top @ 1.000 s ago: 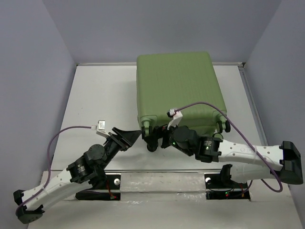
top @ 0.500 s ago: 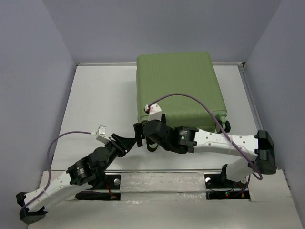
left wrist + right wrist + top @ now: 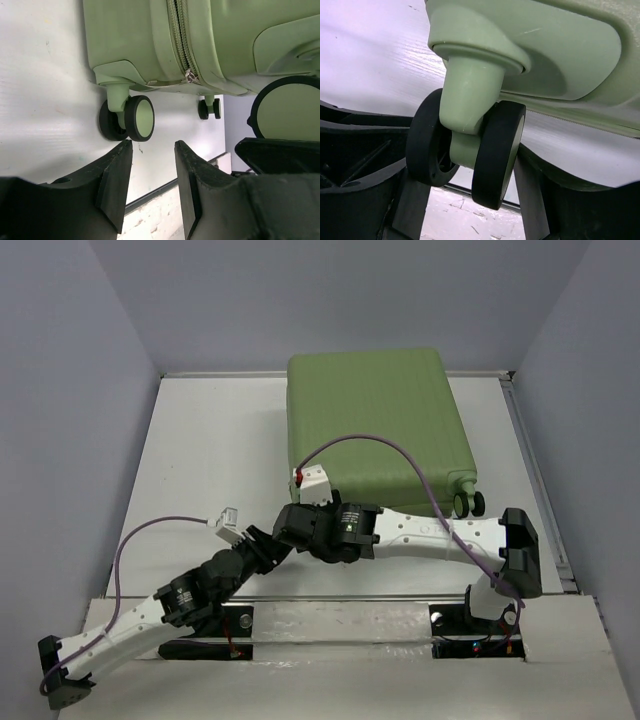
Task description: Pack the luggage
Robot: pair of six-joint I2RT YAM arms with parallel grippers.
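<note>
The luggage, a closed light-green ribbed suitcase, lies flat at the back middle of the table. My right gripper reaches across to its near-left corner. In the right wrist view the gripper is open, with a black double wheel on its green stem between the spread fingers; I cannot tell if they touch. My left gripper is just left of it, open and empty. In the left wrist view the gripper is just below another corner wheel, with the shut zipper above.
A second wheel pair sticks out at the suitcase's near-right corner. White table surface lies left of the suitcase. Grey walls close in both sides and the back. The two grippers are very close together at the near-left corner.
My right arm has swung left along the suitcase's near edge, and its gripper is now at the near-left corner wheel. My left gripper has moved down toward the table.
</note>
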